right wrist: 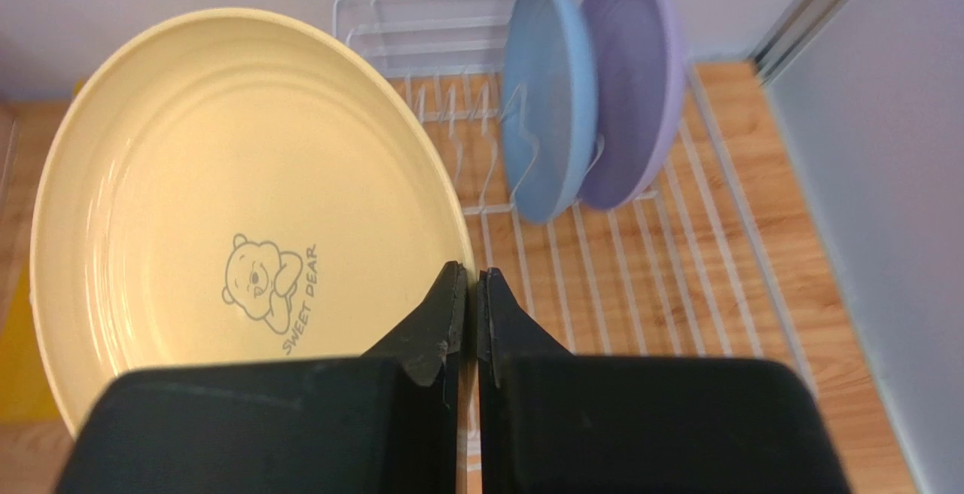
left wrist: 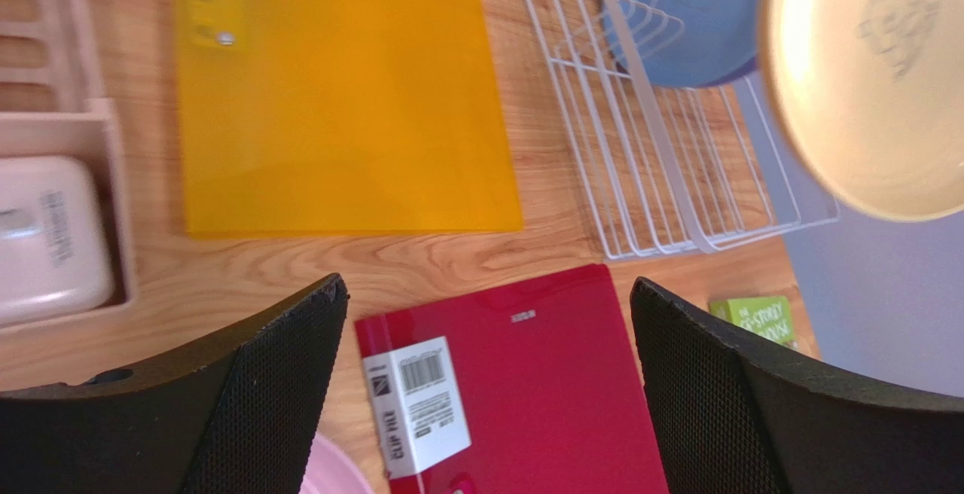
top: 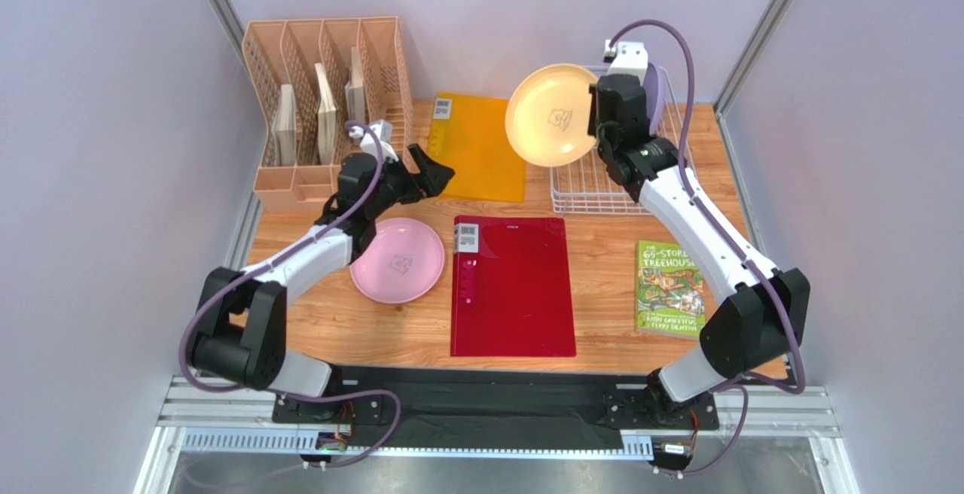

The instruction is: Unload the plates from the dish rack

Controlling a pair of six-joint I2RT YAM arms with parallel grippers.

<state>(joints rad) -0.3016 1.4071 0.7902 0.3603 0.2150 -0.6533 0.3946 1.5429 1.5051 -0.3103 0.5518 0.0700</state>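
R gripper point(right wrist: 475, 291) pinching yellow plate point(right wrist: 226, 234) by rim, holding it up over dish rack point(right wrist: 634, 268) left end. Pink plate point(top: 396, 259) lying flat well left of rack. L gripper point(left wrist: 487, 291) hanging wide open, empty. Blue plate point(right wrist: 549, 87) and lavender plate point(right wrist: 634, 76) standing in rack; approx half done.

"SWEET DEAR" (on yellow plate point(right wrist: 204, 155))

Tight spots: the yellow plate point(top: 551, 116) hangs in the air over the dish rack's point(top: 583, 195) left end, upper centre. The blue plate point(right wrist: 543, 99) and lavender plate point(right wrist: 634, 76) stand upright in its far slots. The peach organizer point(top: 323, 99) walls off the upper left. The pink plate point(top: 398, 259), red folder point(top: 511, 291), orange folder point(top: 481, 150) and book point(top: 670, 288) all lie flat, so there's open air above them. There's bare table point(top: 390, 330) at the lower left.
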